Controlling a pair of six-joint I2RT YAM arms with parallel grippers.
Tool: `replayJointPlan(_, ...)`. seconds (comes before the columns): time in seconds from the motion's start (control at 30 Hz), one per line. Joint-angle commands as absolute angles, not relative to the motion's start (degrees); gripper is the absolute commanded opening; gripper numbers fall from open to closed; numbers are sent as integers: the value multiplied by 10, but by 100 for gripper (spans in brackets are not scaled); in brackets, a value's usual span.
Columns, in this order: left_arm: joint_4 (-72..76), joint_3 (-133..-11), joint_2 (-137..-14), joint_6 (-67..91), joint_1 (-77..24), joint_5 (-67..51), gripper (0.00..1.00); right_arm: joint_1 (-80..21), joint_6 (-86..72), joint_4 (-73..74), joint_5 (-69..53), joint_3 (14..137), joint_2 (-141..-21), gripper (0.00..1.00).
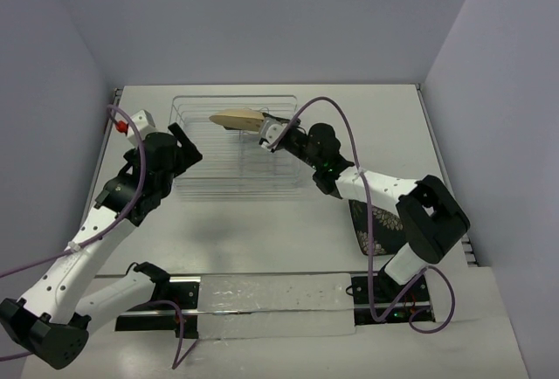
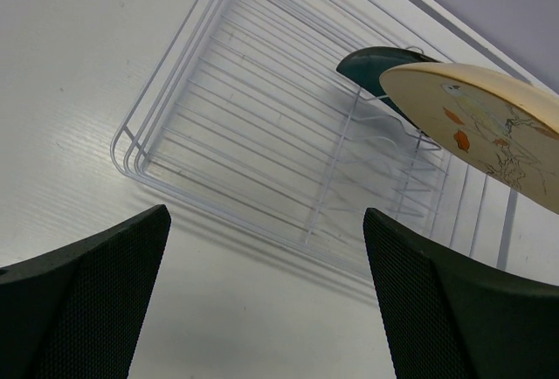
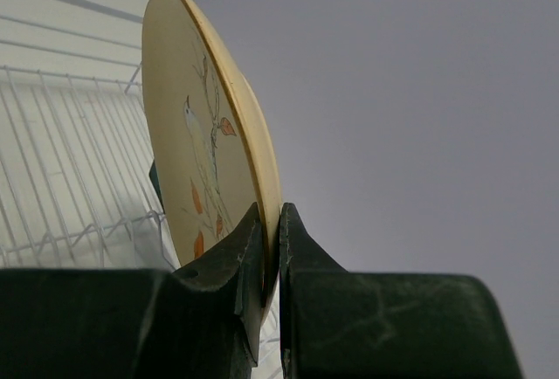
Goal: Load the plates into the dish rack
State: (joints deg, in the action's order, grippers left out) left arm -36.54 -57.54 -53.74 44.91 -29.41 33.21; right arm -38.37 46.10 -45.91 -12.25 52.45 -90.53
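Pinching the cream round plate [image 1: 236, 120], glazed and painted with floral sprigs, by its rim in the right tool [image 1: 266, 132], fingers pressing together on both faces. Holding it tilted over the far middle of the clear wire dish rack [image 1: 229, 189], above the row of upright prongs [image 2: 410, 182]; touching them or not, impossible to tell. Sharing that stretch with the glossy teal rounded-square plate [image 2: 371, 69], standing on edge among the prongs just behind the cream one. Leaving the rack's left half as bare wire, open right up to its rim. Leaving the black square plate [image 1: 371, 226] with white flowers lying flat on the white tabletop [image 1: 262, 239], apart from the rack's near right corner and partly under the right arm [image 1: 384, 189].

Hovering the left tool [image 2: 266, 213] by the rack's left rim, fingers spread wide and gripping nothing. Keeping open tabletop between the rack's near rim and the arm bases. Closing in on three sides with pale walls [image 1: 262, 21], the rack's far rim sitting near the back one.

Catching the teal plate clearly from the left wrist only, and as a dark sliver from the right wrist; hiding all but a dark edge of it from overhead under the cream plate. Showing the black plate from overhead alone. Showing the pinch on the rim up close from the right wrist alone.
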Motion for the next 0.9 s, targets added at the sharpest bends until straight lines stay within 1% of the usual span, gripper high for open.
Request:
replayJointPlan(0.0,-380,-586,-542,454,-291,337,99,-382,483,-598,-114,547,-908,0)
replayJointPlan(0.17,-388,-592,-557,453,-291,336,99,-379,471,-593,-120,549,-928,0)
replayJointPlan(0.37,-361,-577,-556,437,-291,313,99,-365,454,-529,-157,558,-931,0)
replayJointPlan(0.57,-356,-584,-563,429,-291,300,99,-345,423,-497,-165,568,-945,5)
replayJointPlan(0.63,-352,-585,-566,426,-290,296,99,-338,408,-511,-163,563,-950,6)
replayJointPlan(0.73,-348,-590,-572,421,-291,292,99,-330,389,-505,-170,566,-958,10)
replayJointPlan(0.87,-344,-595,-588,417,-291,287,99,-327,374,-496,-172,580,-979,11)
